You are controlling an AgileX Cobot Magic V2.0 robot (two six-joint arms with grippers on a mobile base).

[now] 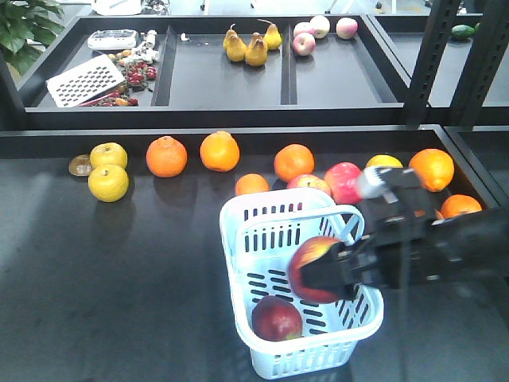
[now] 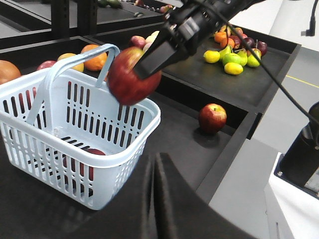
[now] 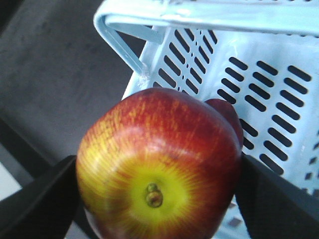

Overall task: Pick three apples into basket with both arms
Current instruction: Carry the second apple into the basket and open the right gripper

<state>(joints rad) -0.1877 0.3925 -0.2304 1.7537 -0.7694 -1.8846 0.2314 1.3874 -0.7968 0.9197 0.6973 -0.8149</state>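
Observation:
The light-blue basket [image 1: 238, 227] stands on the dark table with one dark-red apple [image 1: 277, 318] lying in it. My right gripper [image 1: 318, 274] reaches in from the right and is shut on a second apple [image 1: 312, 263], holding it over the basket's right side. The right wrist view shows this apple [image 3: 159, 164] stem-end up between the black fingers [image 3: 45, 199], the basket [image 3: 279, 74] beneath. In the left wrist view a third apple [image 2: 213, 118] rests on the table near its edge. My left gripper [image 2: 155, 162] is shut and empty beside the basket [image 2: 124, 154].
Oranges [image 1: 166, 156], yellow fruits [image 1: 108, 182] and lighter pink-red apples [image 1: 343, 181] line the table behind the basket. A back tray holds pears [image 1: 255, 49] and more pink apples. Black rack posts [image 1: 433, 56] stand at the right. A side tray holds mixed fruit [image 2: 232, 55].

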